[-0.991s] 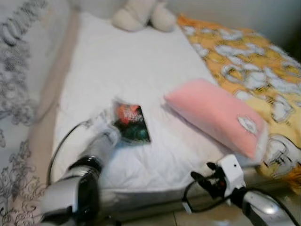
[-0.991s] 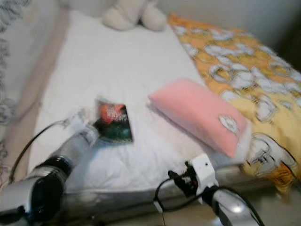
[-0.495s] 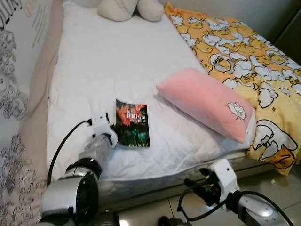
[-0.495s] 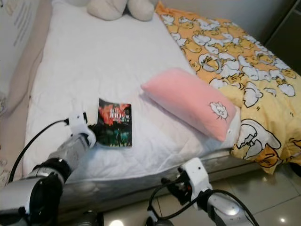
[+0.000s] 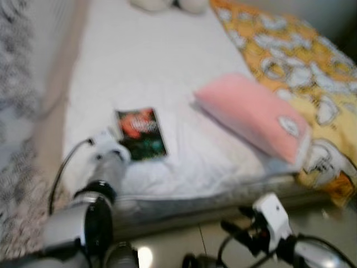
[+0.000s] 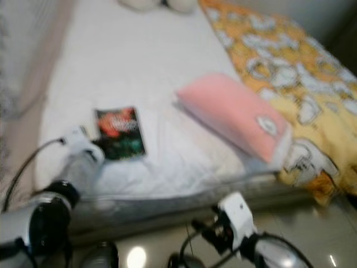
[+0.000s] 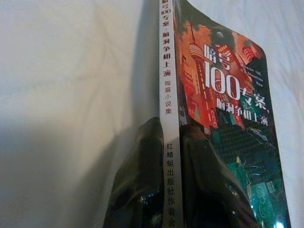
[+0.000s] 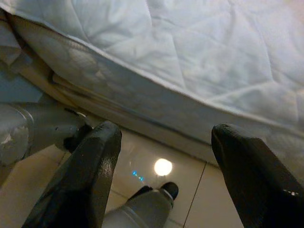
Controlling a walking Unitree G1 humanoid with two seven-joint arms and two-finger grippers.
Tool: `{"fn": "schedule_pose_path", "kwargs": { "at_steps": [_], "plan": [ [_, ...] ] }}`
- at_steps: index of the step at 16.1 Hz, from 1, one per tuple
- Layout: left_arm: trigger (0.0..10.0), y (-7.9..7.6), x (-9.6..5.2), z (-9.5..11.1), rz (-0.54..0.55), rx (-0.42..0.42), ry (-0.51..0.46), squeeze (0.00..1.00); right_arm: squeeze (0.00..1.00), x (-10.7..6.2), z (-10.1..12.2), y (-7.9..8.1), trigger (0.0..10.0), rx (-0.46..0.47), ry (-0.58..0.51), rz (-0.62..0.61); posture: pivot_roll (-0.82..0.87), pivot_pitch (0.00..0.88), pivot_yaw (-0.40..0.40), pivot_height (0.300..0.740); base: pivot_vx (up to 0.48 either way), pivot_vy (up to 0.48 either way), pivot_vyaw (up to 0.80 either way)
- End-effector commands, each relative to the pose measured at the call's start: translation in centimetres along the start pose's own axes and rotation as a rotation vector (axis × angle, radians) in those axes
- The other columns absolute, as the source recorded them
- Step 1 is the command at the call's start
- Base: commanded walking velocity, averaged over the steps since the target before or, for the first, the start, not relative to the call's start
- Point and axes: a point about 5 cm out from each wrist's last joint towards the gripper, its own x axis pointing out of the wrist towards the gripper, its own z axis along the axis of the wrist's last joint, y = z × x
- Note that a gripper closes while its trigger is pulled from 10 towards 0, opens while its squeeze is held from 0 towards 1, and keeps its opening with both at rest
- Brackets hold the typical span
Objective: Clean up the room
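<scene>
Book: a paperback [image 5: 140, 134] with a red and green cover lies flat on the white mattress [image 5: 156, 67], toward the bed's near edge, at about 9 o'clock from the pink pillow [image 5: 254, 123].
Left gripper: the left gripper [image 7: 172, 137] is at the book's near left corner; in the left wrist view its two black fingers [image 7: 142, 180] sit narrow on either side of the white spine, pinching it.
Right gripper: the right gripper [image 8: 164, 152] hangs low over the tiled floor [image 8: 156, 190] just off the bed's front edge, fingers spread wide, holding nothing.
Pillow: lies on a diagonal, its far end near the bed's middle, its near end at 5 o'clock, touching the yellow duck-print blanket [image 5: 312, 78].
Plush toy: pale shape [image 5: 167, 4] at 12 o'clock, at the far end of the mattress.
Change: against half a second ago the whole picture has gone blurred and shifted, so the camera has moved; the book has moved left, away from the pillow, while pillow and blanket keep the same places relative to each other, and the left gripper stays at the book.
</scene>
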Motion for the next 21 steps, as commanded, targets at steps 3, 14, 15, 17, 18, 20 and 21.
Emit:
{"fn": "schedule_pose_path", "kwargs": {
  "at_steps": [3,14,15,17,18,20,21],
  "plan": [
    [10.0,-1.7,0.1,-0.1,-0.026,0.004,-0.003,1.0,0.0,-0.9,0.1,-0.3,10.0,0.008,0.006,-0.011,-0.24,0.161,-0.169,0.74,0.0,0.0,0.0],
    [10.0,-2.0,0.3,1.9,-0.164,0.515,-0.029,1.0,0.0,-1.1,-0.8,1.4,10.0,0.056,0.037,0.01,-0.23,0.192,-0.148,0.74,0.0,0.0,0.0],
    [10.0,-1.6,0.3,2.1,-0.157,0.552,-0.03,1.0,0.0,-1.0,-0.9,1.5,10.0,0.06,0.043,0.015,-0.22,0.192,-0.147,0.74,0.0,0.0,0.0],
    [10.0,-0.6,0.2,2.0,-0.141,0.607,-0.024,1.0,0.0,-0.8,-1.1,1.5,10.0,0.065,0.051,0.019,-0.21,0.191,-0.143,0.74,0.0,0.0,0.0],
    [10.0,0.2,0.2,2.0,-0.115,0.629,-0.028,1.0,0.0,-0.7,-1.2,1.5,10.0,0.072,0.051,0.019,-0.2,0.19,-0.14,0.74,0.0,0.0,0.0],
    [10.0,2.2,0.0,2.3,-0.041,0.659,-0.041,1.0,0.0,-0.1,-1.4,1.6,10.0,0.075,0.052,0.027,-0.18,0.174,-0.132,0.74,0.0,0.0,0.0],
    [10.0,2.7,-0.1,2.8,-0.029,0.682,-0.068,1.0,0.0,0.2,-1.3,1.6,10.0,0.073,0.04,0.026,-0.17,0.163,-0.125,0.74,0.0,0.0,0.0]
  ]
}}
